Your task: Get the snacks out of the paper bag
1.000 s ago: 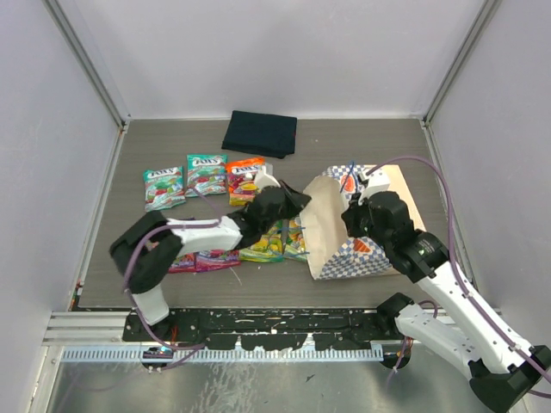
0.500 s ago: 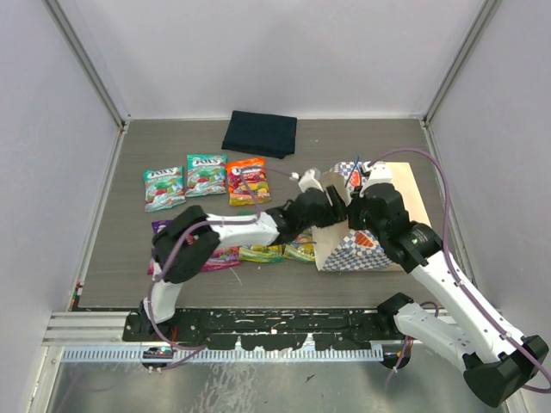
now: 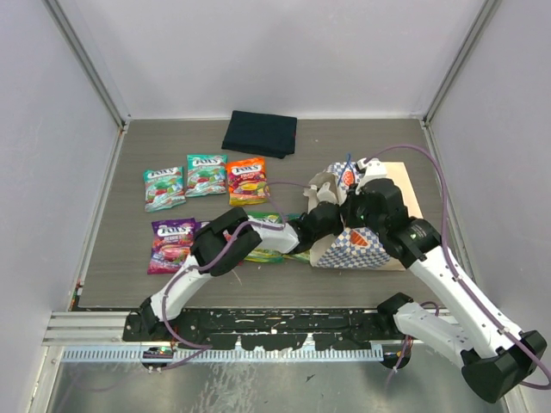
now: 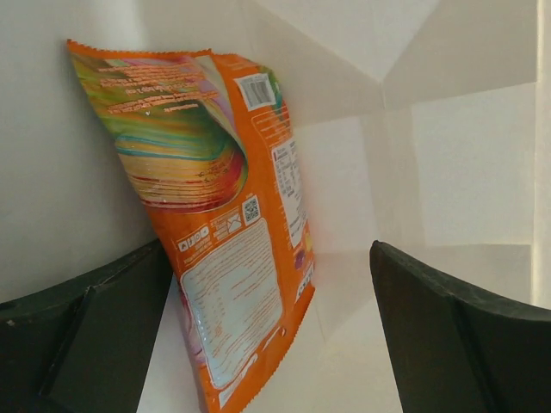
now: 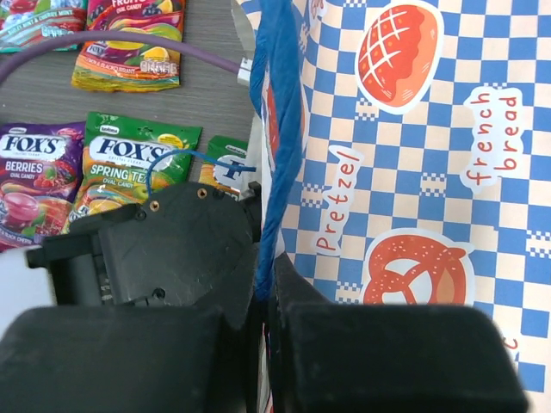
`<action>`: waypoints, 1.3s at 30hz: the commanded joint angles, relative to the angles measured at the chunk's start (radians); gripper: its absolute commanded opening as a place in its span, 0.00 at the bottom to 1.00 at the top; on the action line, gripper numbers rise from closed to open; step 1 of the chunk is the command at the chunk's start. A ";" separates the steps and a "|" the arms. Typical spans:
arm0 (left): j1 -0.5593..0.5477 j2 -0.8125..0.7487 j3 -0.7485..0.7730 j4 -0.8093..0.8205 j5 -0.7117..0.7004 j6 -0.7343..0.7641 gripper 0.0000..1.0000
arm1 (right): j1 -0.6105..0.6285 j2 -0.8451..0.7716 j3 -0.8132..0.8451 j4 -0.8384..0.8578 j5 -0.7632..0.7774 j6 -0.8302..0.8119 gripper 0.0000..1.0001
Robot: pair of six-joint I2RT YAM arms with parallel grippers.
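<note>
Open inside the paper bag [image 5: 413, 172], the left gripper [image 4: 269, 258] may pinch the bag's wall along with the orange pouch [image 4: 215, 172]; the right gripper [image 5: 269, 297] clamps its cord [image 5: 280, 129].

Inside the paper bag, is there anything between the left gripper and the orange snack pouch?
Nothing visible. The orange pouch leans on the cream inner wall of the paper bag, and the open left gripper faces it directly, with bare space in between.

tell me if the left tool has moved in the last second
Yes. Judged against the dark folded cloth, the left tool has moved right, from beside the paper bag into its mouth.
</note>
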 commanded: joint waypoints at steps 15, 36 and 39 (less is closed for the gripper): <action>-0.085 0.114 0.214 -0.022 -0.081 0.212 0.50 | 0.000 -0.019 0.066 0.085 -0.121 -0.008 0.01; 0.132 -0.435 -0.326 0.083 -0.109 0.293 0.00 | -0.011 -0.033 0.085 0.063 -0.092 -0.055 0.01; 0.143 -0.516 -0.359 0.073 -0.096 0.328 0.00 | -0.014 -0.024 0.051 0.088 -0.104 -0.040 0.01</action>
